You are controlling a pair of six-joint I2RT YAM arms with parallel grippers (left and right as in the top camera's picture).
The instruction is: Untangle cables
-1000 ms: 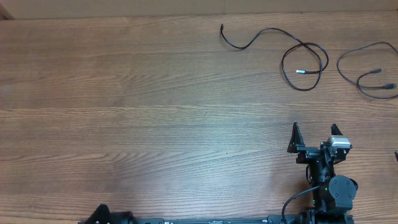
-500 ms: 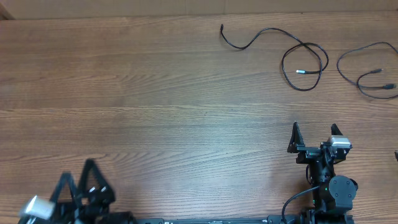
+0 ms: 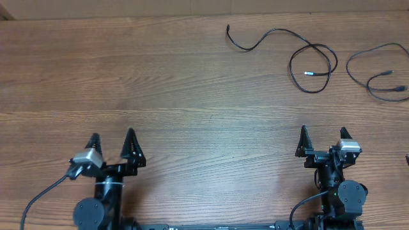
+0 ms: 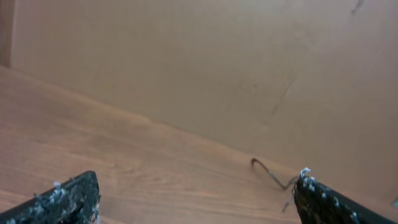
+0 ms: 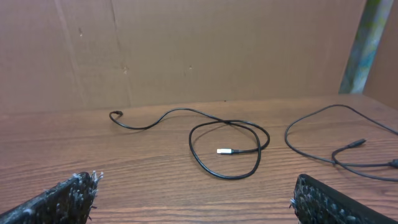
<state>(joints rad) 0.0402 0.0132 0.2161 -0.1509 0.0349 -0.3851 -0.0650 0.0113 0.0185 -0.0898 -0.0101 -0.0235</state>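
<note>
Two thin black cables lie at the far right of the table, apart from each other. One cable (image 3: 275, 32) runs from a plug end at the back centre into a loop crossing itself; its silver plug (image 5: 225, 151) lies inside the loop. The other cable (image 3: 377, 70) curves near the right edge, and the right wrist view shows that second cable (image 5: 351, 145) too. My left gripper (image 3: 113, 137) stands open at the near left, far from both. My right gripper (image 3: 324, 131) stands open at the near right, short of the loop. Both grippers are empty. The left wrist view catches only a cable end (image 4: 267, 173).
A brown cardboard wall (image 5: 199, 50) stands along the table's far edge (image 3: 128, 17). The wooden tabletop (image 3: 192, 96) stretches between the arms and the cables. The arms' own thick black leads (image 3: 38, 198) trail at the near edge.
My left arm has come up from the bottom edge into view and now stands at the near left with its jaws open. The right arm and both cables have not moved.
</note>
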